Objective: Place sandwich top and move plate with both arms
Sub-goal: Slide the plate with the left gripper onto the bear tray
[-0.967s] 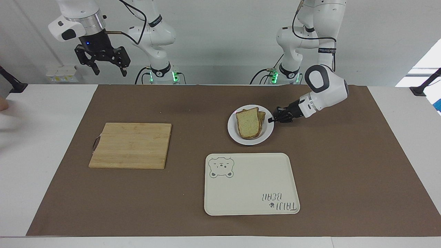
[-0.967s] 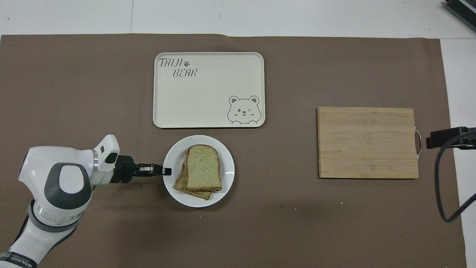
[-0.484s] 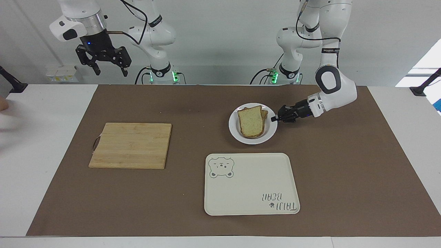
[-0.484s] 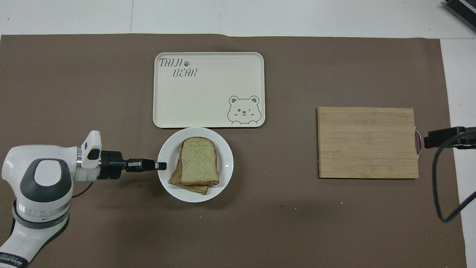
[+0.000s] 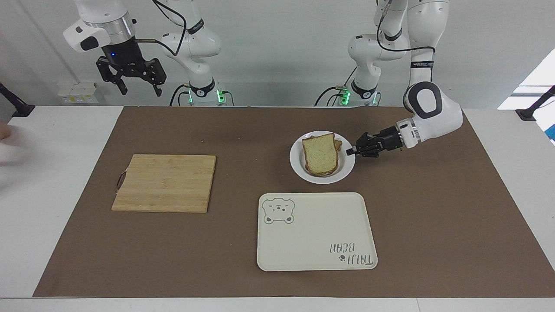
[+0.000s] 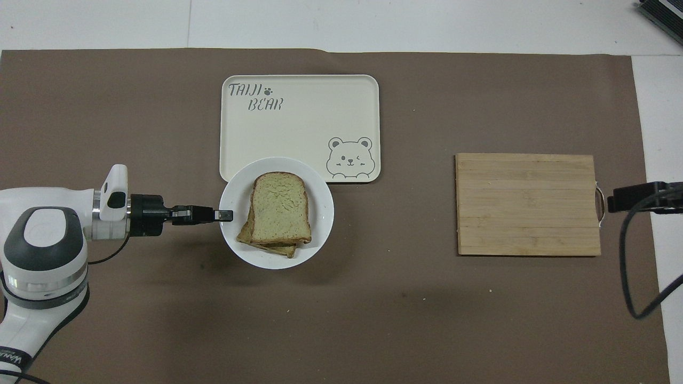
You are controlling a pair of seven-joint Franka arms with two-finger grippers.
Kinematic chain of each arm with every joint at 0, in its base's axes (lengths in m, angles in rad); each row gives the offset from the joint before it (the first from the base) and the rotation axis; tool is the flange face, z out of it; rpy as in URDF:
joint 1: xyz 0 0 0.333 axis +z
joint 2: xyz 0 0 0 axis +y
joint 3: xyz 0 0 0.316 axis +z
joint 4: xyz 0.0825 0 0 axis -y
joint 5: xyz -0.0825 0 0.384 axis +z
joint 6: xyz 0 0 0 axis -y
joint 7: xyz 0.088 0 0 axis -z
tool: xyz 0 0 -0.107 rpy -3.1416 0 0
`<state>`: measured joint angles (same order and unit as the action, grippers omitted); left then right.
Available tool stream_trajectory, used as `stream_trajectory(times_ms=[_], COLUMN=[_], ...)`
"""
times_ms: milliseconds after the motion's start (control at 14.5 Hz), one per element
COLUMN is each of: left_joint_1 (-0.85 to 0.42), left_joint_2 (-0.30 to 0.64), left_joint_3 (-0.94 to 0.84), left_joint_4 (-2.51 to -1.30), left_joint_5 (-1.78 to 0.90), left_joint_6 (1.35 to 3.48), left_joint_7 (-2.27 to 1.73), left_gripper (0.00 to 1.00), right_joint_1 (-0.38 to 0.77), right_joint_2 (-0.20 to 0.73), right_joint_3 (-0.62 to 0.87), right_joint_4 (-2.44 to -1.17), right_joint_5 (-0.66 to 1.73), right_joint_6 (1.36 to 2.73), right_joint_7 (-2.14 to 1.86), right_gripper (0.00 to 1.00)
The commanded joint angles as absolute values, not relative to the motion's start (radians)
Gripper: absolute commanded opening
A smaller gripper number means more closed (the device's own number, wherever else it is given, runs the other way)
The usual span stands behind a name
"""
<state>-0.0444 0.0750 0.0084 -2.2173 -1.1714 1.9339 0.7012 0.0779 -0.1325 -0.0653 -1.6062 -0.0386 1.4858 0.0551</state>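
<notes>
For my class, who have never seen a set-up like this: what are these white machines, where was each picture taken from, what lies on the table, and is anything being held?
These are two white robot arms, each ending in a black two-fingered gripper. One picture faces them from across the table; the other looks down from above their end.

The left gripper is shut on the rim of a small white plate and holds it up, partly over the edge of a cream tray with a bear drawing. On the plate lies stacked bread, its top slice pale and speckled.

The right gripper waits in the air, open, above the right arm's end of the table. A wooden cutting board lies on the brown mat.
</notes>
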Motion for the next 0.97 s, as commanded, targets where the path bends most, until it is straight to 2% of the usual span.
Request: stream_trajectory(times_ms=[0, 138, 484, 691, 898], left_joint_1=[-0.018, -0.029, -0.029, -0.040, -0.067], left_joint_2=[0.172, 0.256, 0.584, 0.679, 0.689], left_joint_3=[-0.002, -0.011, -0.069, -0.103, -0.101], left_joint_4=[-2.073, -1.937, -1.545, -1.432, -1.419], left_joint_5=[-1.186, -1.178, -1.128, -1.123, -1.062], left_joint_6=[1.879, 1.878, 1.858, 1.893, 1.920], left_joint_7=[0.681, 0.635, 0.626, 0.618, 0.568], left_gripper=[0.00, 0.00, 0.00, 0.00, 0.00], right_joint_1=[0.072, 0.072, 0.072, 0.072, 0.072], right_joint_2=[-0.147, -0.147, -0.147, -0.147, -0.147], right_joint_3=[-0.072, -0.072, -0.072, -0.072, -0.072], right_joint_4=[-1.623, -1.623, -1.623, -1.623, -1.623], right_joint_5=[-0.017, -0.017, -0.017, -0.017, -0.017], right_joint_6=[1.494, 1.496, 1.494, 1.494, 1.494], right_joint_7=[0.035, 0.035, 0.035, 0.035, 0.035], right_gripper=[1.00, 1.00, 1.00, 1.00, 1.00])
